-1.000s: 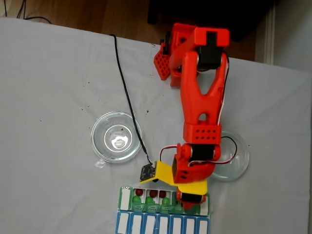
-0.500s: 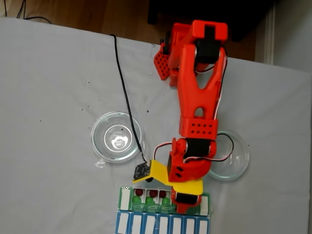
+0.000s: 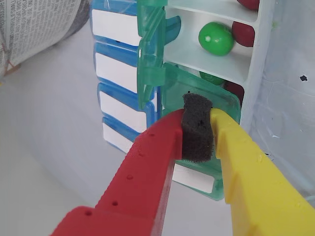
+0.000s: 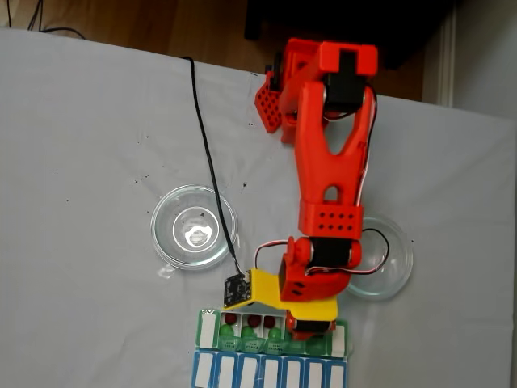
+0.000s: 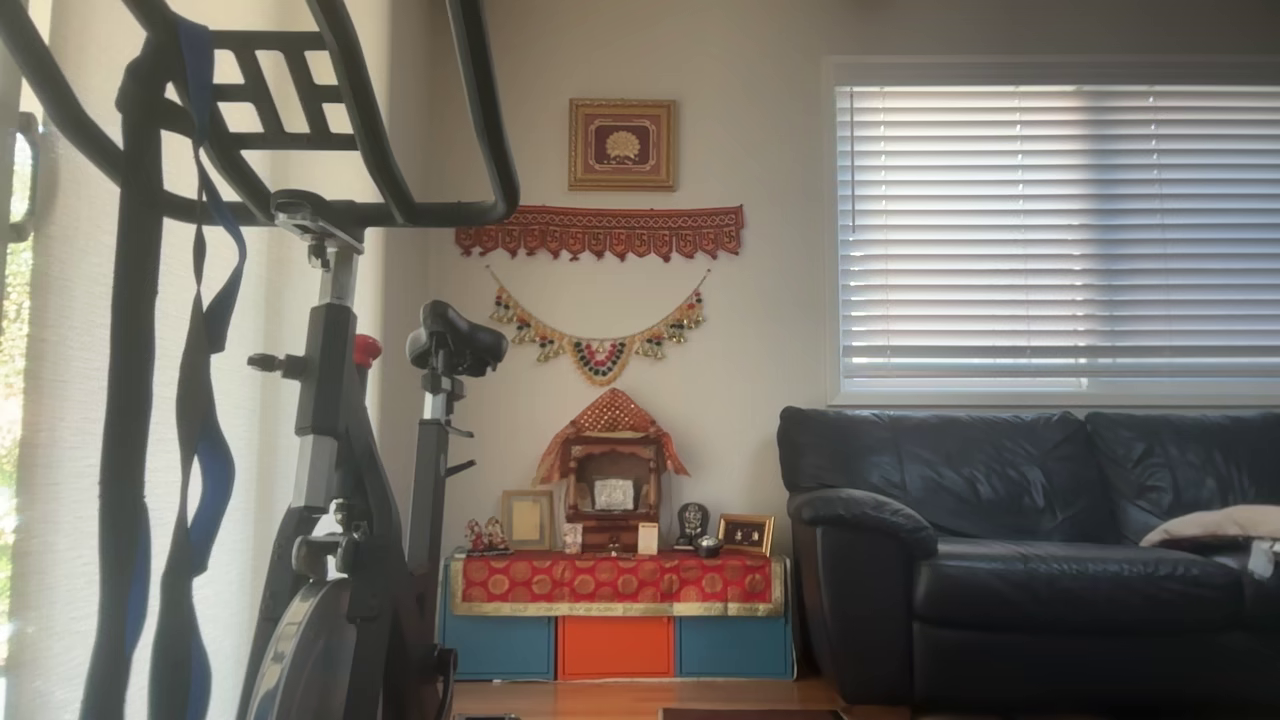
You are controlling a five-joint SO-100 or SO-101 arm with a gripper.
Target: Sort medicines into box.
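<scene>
Gripper (image 3: 197,129) clenched, red and yellow fingers pressed on a dark foam pad (image 3: 197,129), tip against a half-lowered translucent green lid (image 3: 204,93) of the pill organiser (image 4: 273,330). From the tip, a green ball (image 3: 216,38) at 12 o'clock in an open white compartment, a dark red ball (image 3: 243,33) just beside it at 1 o'clock. Blue-lidded row (image 3: 118,73) at 10 o'clock. In the fixed view, organiser at 6 o'clock of the white table (image 4: 89,162), glass dishes (image 4: 194,227) above.

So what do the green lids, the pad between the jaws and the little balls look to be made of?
In the wrist view, the green lids look like translucent moulded plastic: light passes through and the edges shine. The pad looks like dark open-cell foam, matte and pitted. The balls, such as the green one, are glossy with a bright highlight, possibly plastic or coated candy; I cannot tell which.
</scene>
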